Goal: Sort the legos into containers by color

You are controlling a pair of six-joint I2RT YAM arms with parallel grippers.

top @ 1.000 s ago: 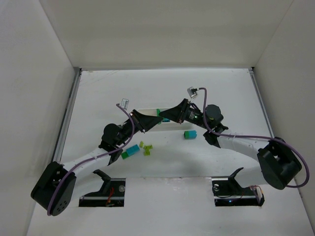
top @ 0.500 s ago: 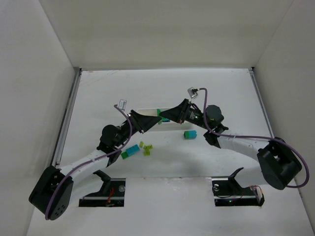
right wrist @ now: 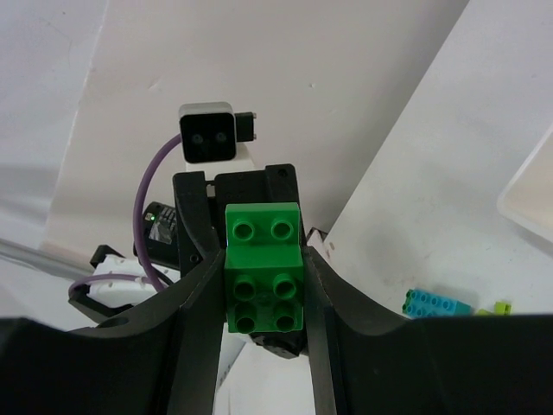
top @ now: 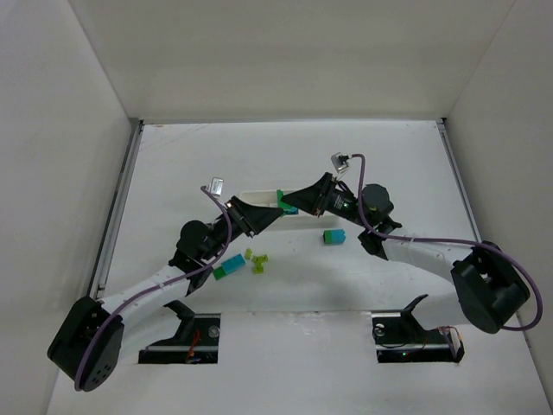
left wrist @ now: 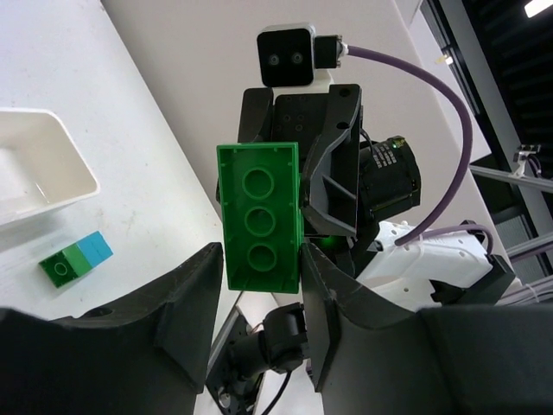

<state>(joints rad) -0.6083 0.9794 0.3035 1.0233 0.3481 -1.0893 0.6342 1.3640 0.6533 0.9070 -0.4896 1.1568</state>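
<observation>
Left pincer (left wrist: 259, 264) above tray (top: 252, 198), sharing grip on green lego (left wrist: 259, 216) with right pincer (right wrist: 263, 277); nearby legos (top: 229, 266) unsorted

No legible text or markings

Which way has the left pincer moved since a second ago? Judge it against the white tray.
Hardly at all: the left pincer has stayed in about the same place against the white tray.
</observation>
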